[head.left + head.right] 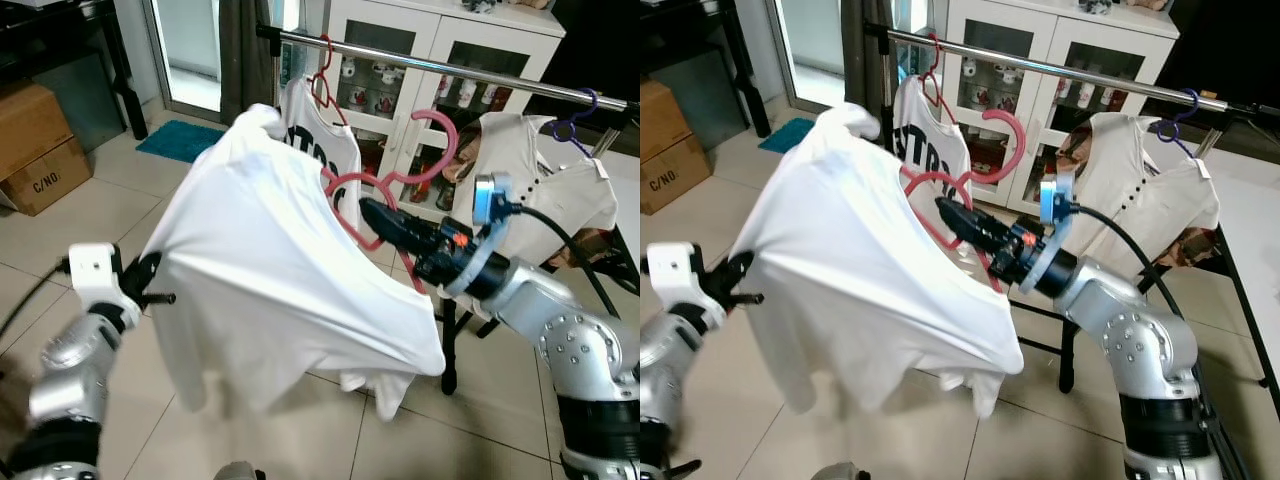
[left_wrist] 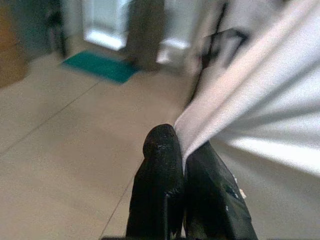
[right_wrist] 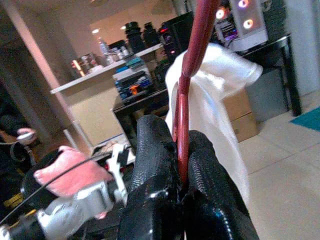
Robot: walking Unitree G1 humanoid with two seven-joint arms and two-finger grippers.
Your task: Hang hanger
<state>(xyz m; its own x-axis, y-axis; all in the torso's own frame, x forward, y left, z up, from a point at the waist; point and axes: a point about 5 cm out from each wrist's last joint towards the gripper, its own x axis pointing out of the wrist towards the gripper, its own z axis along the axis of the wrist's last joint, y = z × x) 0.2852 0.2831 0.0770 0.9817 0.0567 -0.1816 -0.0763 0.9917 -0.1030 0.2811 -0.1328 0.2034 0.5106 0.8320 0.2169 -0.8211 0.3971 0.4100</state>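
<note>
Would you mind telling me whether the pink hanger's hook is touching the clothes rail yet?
Apart. The left eye view shows the pink hanger held by the right hand, its hook curling below the clothes rail with cabinet visible between them.

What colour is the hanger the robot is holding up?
Pink. The hanger shows best in the left eye view, pinched in the right gripper.

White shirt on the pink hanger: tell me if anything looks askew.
The white shirt sits crooked on the pink hanger, bunched off one end; the left end effector pinches its edge, and the right end effector grips the hanger's bar.
</note>
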